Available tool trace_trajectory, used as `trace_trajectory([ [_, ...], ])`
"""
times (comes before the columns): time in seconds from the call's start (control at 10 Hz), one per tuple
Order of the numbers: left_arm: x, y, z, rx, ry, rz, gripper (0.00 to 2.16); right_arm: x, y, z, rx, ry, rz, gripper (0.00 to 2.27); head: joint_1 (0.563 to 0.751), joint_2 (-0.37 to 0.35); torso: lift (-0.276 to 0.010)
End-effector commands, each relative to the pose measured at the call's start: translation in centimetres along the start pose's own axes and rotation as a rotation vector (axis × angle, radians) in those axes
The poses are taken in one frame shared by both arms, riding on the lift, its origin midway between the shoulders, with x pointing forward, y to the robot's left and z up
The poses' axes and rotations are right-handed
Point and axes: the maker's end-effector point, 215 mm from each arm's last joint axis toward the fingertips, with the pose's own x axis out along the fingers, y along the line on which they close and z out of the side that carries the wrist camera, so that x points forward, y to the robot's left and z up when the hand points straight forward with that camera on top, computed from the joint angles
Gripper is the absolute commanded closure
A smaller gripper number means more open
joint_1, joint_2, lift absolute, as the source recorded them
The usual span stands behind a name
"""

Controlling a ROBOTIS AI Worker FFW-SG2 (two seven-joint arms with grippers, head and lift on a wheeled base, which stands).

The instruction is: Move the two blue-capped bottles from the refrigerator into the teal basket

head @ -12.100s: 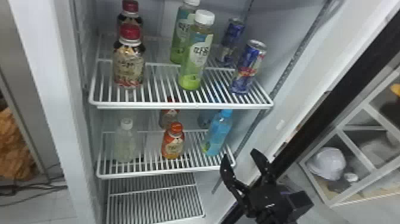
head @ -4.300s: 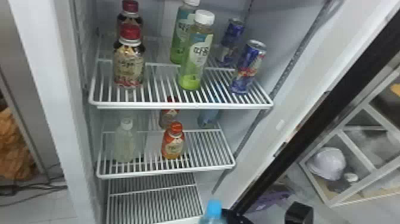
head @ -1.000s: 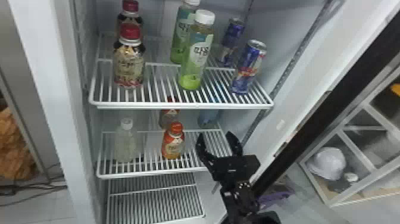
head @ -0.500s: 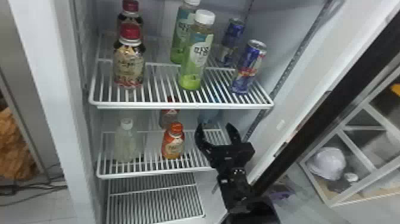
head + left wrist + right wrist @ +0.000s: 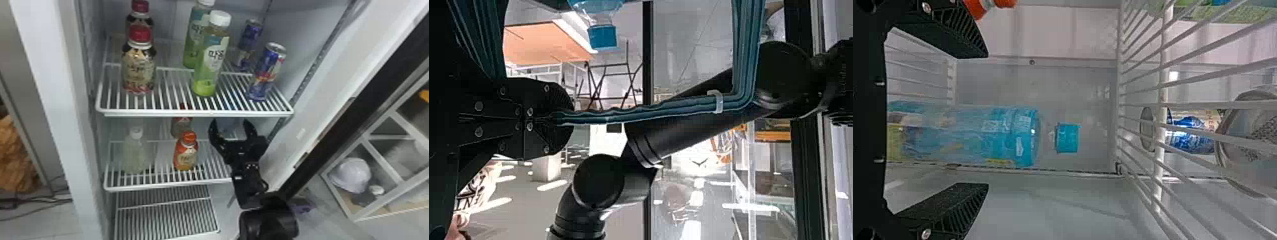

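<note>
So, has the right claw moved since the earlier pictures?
Yes: the right claw has gone farther in past the front edge of the middle shelf.

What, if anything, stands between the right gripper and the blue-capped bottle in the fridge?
Nothing visible: the right gripper, fingers apart, faces the blue-capped bottle directly. The orange-capped bottle stands left of that path, and the upper shelf lies above it.

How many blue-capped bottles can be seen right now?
2: one bottle on the middle shelf, ahead of the right gripper; the other bottle in the left wrist view, framed by the teal basket's handle. More may be hidden.
</note>
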Motion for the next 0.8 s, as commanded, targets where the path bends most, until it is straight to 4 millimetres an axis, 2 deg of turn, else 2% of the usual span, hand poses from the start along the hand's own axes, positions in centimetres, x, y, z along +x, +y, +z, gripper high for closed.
trace_trajectory([
  [0.0, 0.1, -0.1, -0.1, 0.000, 0.004, -0.003, 1.19, 0.9, -0.3, 0.3, -0.014, -0.002, -0.009, 0.08, 0.695, -0.350, -0.136],
  [0.7, 0.4, -0.5, -0.2, -0.001, 0.019, -0.023, 1.19, 3.5, -1.8, 0.1, -0.064, 0.041, -0.032, 0.08, 0.695, -0.350, -0.136],
])
